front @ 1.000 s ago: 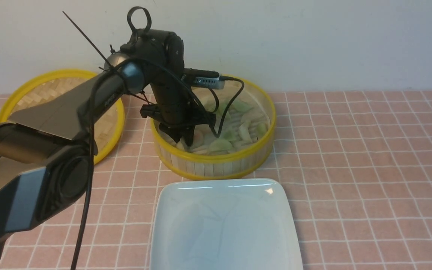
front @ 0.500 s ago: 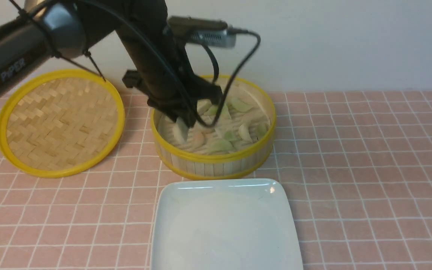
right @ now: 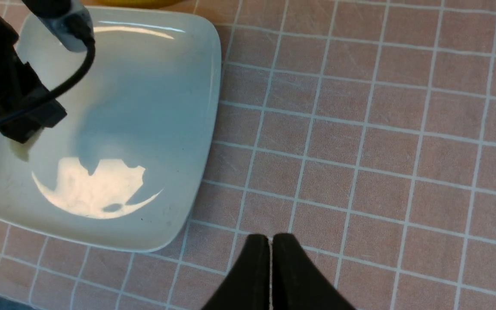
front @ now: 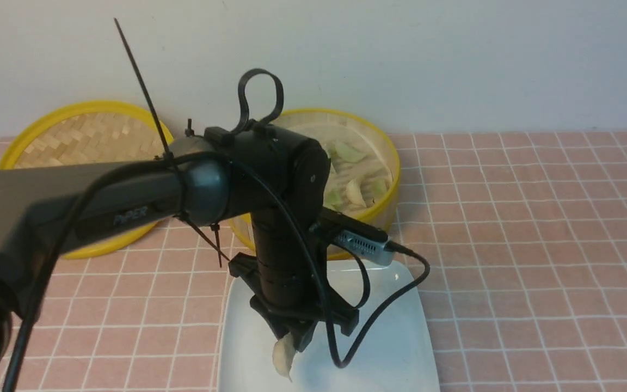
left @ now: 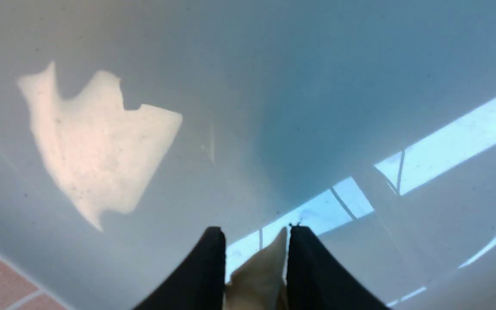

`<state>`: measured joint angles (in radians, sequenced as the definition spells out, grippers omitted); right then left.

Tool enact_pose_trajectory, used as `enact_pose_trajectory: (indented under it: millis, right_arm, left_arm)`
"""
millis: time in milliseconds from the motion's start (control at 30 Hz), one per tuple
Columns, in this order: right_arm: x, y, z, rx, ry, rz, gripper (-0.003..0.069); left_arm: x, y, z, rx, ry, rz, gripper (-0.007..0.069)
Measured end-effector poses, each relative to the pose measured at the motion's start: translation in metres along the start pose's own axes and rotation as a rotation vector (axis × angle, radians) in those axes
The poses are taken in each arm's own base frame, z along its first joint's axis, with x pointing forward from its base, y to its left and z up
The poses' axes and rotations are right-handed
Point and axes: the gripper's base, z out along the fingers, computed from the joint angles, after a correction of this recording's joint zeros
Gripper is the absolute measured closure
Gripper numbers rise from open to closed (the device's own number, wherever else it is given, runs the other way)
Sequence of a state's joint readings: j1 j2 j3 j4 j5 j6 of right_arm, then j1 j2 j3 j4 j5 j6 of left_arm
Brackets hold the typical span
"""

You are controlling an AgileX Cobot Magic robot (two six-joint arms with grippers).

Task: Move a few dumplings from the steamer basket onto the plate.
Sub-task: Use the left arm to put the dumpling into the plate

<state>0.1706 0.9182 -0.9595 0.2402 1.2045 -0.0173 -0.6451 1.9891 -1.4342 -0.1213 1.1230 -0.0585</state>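
The left jaws (front: 298, 338) are over the plate (front: 395, 337), a pale dumpling (front: 283, 356) between their tips; whether they clamp it or are letting go, I can't tell. The basket (front: 392, 209), with more dumplings inside, sits at twelve o'clock of the plate. The right jaws (right: 271, 241) are together. This looks like the placing step; next, I'd set the dumpling down gently, part the jaws and lift clear.
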Motion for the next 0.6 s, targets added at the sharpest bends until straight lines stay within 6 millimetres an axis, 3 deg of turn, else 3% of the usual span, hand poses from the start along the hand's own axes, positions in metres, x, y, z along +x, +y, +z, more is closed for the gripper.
enact_pose_trajectory:
  millis: [167, 267, 367, 433, 500, 600]
  right_arm:
    - [-0.006, 0.001, 0.002, -0.008, -0.039, -0.006, 0.0659]
    - [-0.022, 0.005, 0.009, -0.052, -0.026, -0.028, 0.0659]
    - [-0.042, 0.007, 0.021, -0.09, -0.003, -0.047, 0.0659]
    - [-0.059, 0.007, 0.032, -0.098, 0.015, -0.05, 0.0659]
    - [-0.077, 0.007, 0.044, -0.103, 0.033, -0.063, 0.0659]
    - [-0.103, 0.006, 0.059, -0.103, 0.037, -0.073, 0.0659]
  left_arm:
    - [-0.001, -0.001, -0.004, 0.0, 0.025, 0.002, 0.0202]
    - [-0.006, -0.002, -0.019, -0.009, -0.003, 0.014, 0.0186]
    - [-0.003, -0.002, -0.04, -0.029, -0.063, 0.029, 0.0294]
    - [0.007, -0.001, -0.069, -0.046, -0.138, 0.036, 0.0461]
    - [0.019, -0.002, -0.099, -0.051, -0.215, 0.03, 0.0565]
    - [0.048, -0.003, -0.149, -0.039, -0.348, 0.007, 0.0621]
